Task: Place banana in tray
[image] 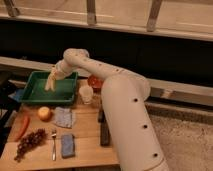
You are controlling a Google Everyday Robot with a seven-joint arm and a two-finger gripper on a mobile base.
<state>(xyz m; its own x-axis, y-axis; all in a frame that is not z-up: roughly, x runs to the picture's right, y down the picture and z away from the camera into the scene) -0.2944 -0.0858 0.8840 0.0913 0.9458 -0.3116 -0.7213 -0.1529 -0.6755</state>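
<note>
There was 1 gripper (54, 75), above 1 tray (30, 94). The table (87, 137) held 1 apple (45, 113), 1 carrot (22, 128), 1 grape bunch (30, 142), 1 fork (54, 145), 1 sponge (67, 145), 1 cloth (64, 117), 1 cup (86, 93) and 1 red bowl (95, 82).

My feed is dim and warm. The near table (86, 146) is softly lit and the far wall (160, 52) is black. The gripper (53, 75) hangs pale over the left tray (31, 98).

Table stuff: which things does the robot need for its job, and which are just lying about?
Needed: tray, under the open gripper.

Lying about: apple, carrot, grapes, fork, sponge, cloth, cup, red bowl.
</note>
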